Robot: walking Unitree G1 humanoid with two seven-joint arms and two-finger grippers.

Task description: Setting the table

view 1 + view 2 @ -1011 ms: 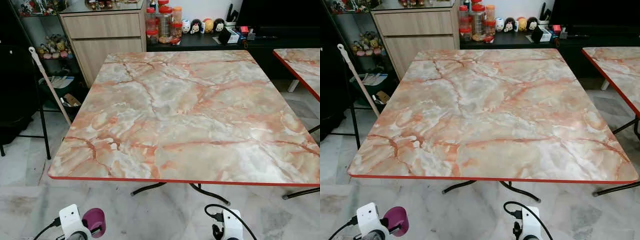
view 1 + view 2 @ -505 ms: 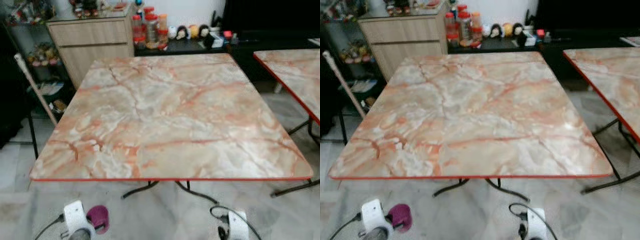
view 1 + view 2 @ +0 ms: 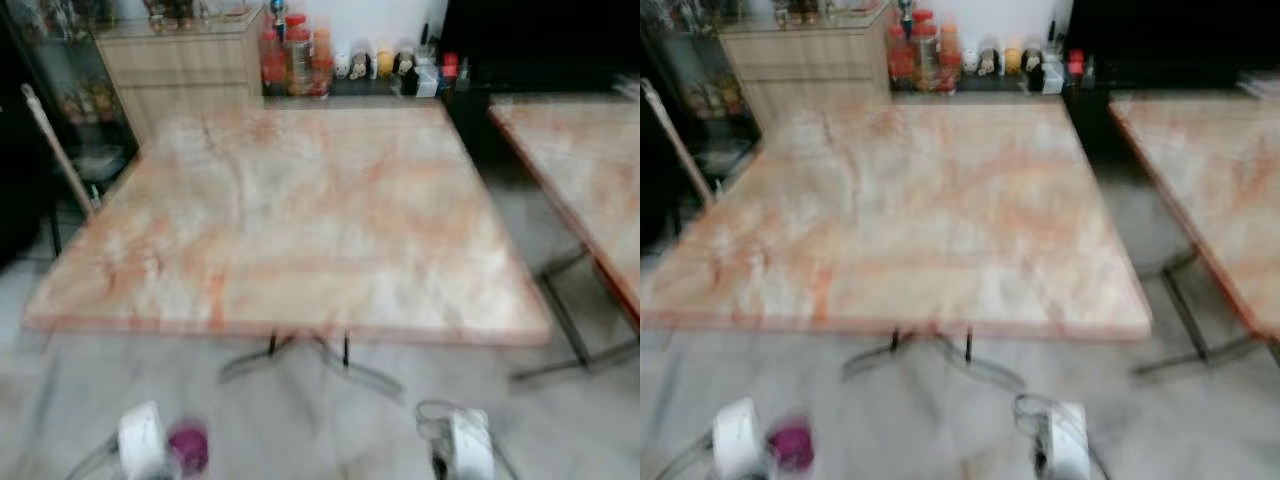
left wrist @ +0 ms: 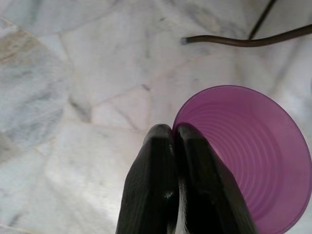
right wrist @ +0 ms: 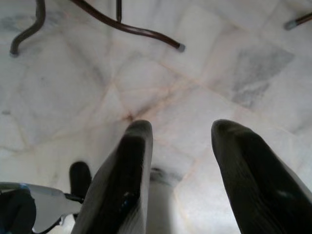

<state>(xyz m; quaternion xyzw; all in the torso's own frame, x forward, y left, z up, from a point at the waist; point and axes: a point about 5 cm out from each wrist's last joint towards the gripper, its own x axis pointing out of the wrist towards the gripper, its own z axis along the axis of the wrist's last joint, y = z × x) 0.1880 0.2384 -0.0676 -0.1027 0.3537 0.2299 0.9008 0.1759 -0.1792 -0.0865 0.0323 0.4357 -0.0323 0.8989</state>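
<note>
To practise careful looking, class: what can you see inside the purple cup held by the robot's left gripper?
The purple cup shows only its ribbed inner wall; nothing lies in the visible part. The left gripper pinches its rim, and the fingers cover a part of the inside.

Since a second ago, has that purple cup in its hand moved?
Cannot tell. The purple cup is held by the left gripper; the whole blurred view shifted against the table.

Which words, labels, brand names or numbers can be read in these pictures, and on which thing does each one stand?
No text can be read.
Jars and small boxes on the counter behind the table: any labels are too blurred and small.
Purple cup, pinched at its rim by the left tool: no print on the part in view.
Right tool: open, no marking to be seen.
</note>
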